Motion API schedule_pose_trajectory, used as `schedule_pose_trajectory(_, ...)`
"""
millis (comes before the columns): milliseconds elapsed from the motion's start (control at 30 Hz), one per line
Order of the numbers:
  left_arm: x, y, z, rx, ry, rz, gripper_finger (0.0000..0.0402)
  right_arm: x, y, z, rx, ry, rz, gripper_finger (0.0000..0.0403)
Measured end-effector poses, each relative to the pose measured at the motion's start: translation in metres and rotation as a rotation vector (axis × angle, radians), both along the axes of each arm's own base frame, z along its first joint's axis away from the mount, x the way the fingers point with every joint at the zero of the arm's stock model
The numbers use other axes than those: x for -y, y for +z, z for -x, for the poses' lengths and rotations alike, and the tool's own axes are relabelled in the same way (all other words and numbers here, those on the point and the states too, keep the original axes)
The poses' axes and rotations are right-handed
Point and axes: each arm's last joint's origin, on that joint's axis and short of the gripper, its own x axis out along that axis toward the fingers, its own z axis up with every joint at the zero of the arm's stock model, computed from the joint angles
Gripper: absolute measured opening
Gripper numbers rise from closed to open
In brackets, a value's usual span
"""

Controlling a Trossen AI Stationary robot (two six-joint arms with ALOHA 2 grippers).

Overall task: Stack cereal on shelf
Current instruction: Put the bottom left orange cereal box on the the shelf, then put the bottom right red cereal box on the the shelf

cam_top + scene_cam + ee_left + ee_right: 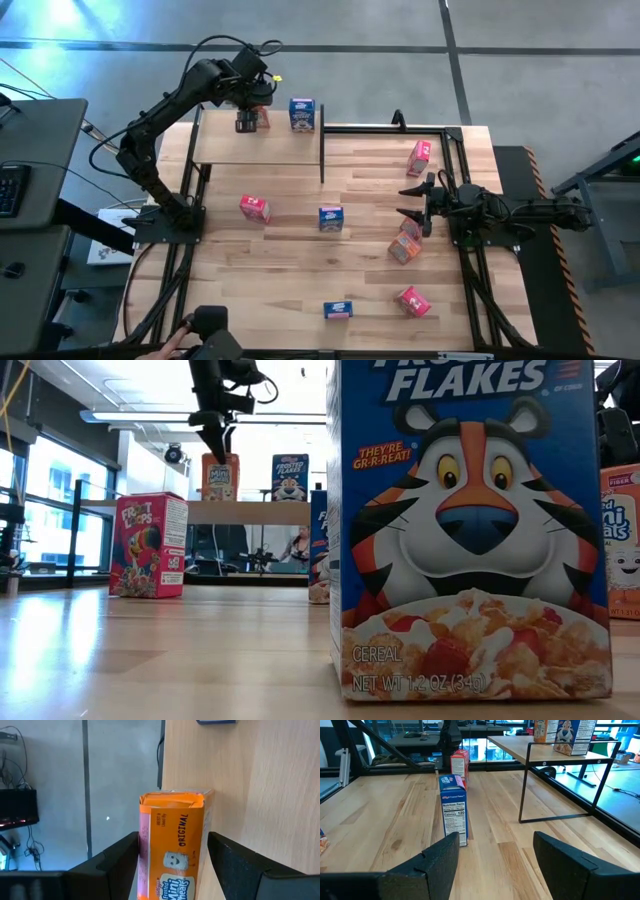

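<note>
The shelf (230, 150) stands at the table's far left, a light board on black posts. On it an orange cereal box (248, 120) stands upright, and my left gripper (248, 112) is over it, shut on it. A blue box (302, 114) stands on the shelf to its right. In the low view the left gripper (218, 445) comes down onto the orange box (220, 478). My right gripper (408, 203) waits open over the table's right side, pointing left, with a blue box (454, 810) ahead of it. My left gripper (172, 837) pinches the orange box between its two fingers (122, 857), one on each wide side (142, 840). It comes from above, pointing down. The box is upright with its bottom on the shelf board (260, 512).
Loose boxes stand on the tabletop: pink (254, 207), blue (331, 217) and orange (404, 246) ones. A black frame (460, 180) runs along the right side. The shelf has bare board in front of the two boxes.
</note>
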Motion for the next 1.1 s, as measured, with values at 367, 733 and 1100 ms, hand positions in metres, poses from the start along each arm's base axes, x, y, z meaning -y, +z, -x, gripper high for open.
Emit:
schedule_pose_trajectory(367, 0.001, 0.016, 0.001, 0.049, 0.028, -0.033, 0.0228, 0.0, 0.0, 0.0, 0.0, 0.0, 0.0, 0.0248)
schedule_pose_trajectory(733, 0.009, 0.026, 0.004, 0.12, 0.08, -0.028, 0.0228, 0.0, 0.0, 0.0, 0.0, 0.0, 0.0, 0.0248)
schedule_pose_trajectory(1100, 0.04, 0.042, 0.0, 0.284, 0.039, 0.049, 0.0228, 0.0, 0.0, 0.0, 0.0, 0.0, 0.0, 0.0248)
